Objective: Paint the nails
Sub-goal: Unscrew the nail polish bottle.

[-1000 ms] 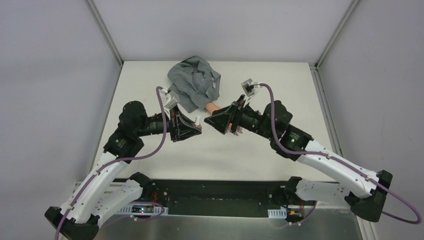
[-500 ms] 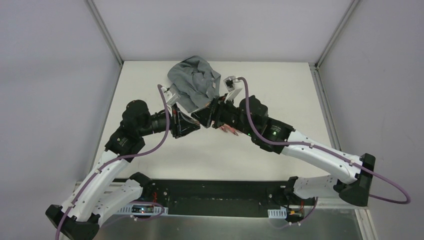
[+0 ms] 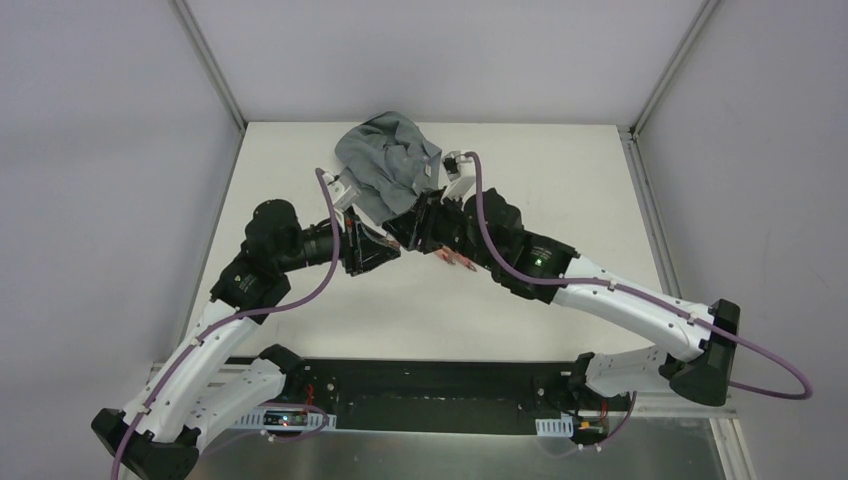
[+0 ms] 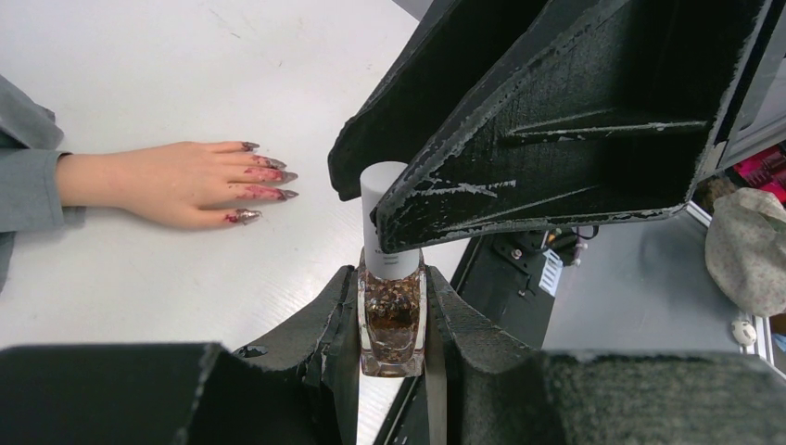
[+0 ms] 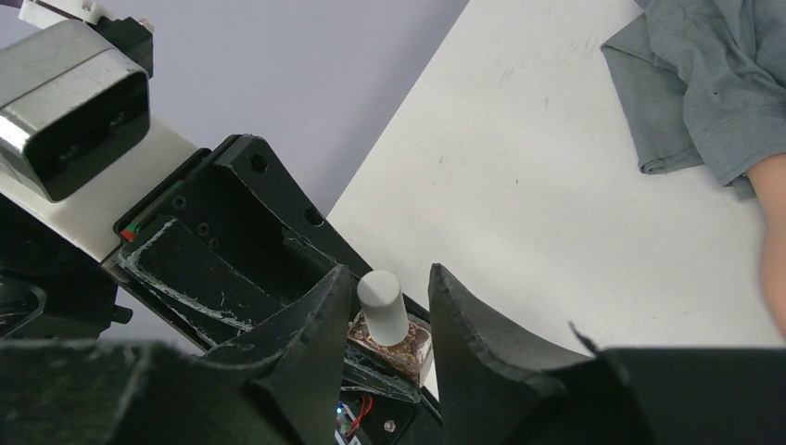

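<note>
My left gripper clamps the polish bottle; my right gripper, open, straddles its cap. Uncapping and brushing the nails remain.

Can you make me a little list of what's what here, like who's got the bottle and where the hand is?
left tool: shut on the polish bottle, holding it upright
right tool: open, fingers either side of the white cap
fake hand: lying flat on the table, in a grey sleeve
nails: long, pointed, dark red
</note>
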`<state>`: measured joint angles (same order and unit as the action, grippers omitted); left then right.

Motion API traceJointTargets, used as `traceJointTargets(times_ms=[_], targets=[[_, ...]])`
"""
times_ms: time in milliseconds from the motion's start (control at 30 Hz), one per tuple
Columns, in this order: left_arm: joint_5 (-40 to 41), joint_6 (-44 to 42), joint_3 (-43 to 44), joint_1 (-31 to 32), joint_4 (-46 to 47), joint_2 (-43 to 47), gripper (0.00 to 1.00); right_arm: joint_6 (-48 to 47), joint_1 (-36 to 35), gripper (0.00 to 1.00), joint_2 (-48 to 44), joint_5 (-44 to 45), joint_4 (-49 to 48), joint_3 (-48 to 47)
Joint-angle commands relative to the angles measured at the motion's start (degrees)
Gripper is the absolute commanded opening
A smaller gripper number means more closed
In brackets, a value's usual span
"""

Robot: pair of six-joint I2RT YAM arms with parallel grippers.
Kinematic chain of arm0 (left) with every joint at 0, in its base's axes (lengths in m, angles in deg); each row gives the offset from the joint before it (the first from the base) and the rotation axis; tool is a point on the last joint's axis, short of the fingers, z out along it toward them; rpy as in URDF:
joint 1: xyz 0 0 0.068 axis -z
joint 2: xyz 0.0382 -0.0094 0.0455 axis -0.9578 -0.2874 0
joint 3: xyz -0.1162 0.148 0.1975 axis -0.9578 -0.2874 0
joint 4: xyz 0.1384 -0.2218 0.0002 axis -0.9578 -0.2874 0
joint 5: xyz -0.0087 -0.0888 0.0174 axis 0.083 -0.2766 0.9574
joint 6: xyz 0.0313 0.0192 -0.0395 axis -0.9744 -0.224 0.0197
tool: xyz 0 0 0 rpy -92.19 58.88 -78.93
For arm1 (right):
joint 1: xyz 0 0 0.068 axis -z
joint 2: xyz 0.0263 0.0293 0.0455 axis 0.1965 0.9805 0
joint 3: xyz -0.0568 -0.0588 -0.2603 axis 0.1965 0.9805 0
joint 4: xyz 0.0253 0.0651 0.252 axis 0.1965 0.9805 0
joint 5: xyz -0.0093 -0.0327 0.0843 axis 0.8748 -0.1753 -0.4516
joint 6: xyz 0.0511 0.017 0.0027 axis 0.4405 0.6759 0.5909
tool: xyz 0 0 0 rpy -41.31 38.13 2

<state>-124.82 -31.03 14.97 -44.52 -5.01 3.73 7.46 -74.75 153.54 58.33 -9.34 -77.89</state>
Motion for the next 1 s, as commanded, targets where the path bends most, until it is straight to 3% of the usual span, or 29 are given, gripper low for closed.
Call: traceJointTargets(times_ms=[0,100,400,600,967], targets=[[-0.45,-0.94,0.42,-0.21,1.28,0.05,0.00,-0.04,-0.37,0.39,0.59,0.97,0.71,-3.60],[-0.55,-0.91,0.43,-0.21,1.24,-0.13,0.00,-0.15,-0.44,0.36,1.29,0.44,1.23,-4.23],[-1.73,-0.44,0.73,-0.21,1.27,-0.35,0.00,-0.66,-0.38,0.00,0.55,0.69,1.52,-3.07],[-7.24,0.57,1.71,-0.19,1.53,-1.83,0.00,-3.79,0.80,0.00,-0.57,-2.80,1.38,-1.32],[-18.65,1.71,2.93,-0.21,2.85,-3.13,0.00,-5.34,6.30,0.00,-2.98,-24.78,-0.76,2.67]])
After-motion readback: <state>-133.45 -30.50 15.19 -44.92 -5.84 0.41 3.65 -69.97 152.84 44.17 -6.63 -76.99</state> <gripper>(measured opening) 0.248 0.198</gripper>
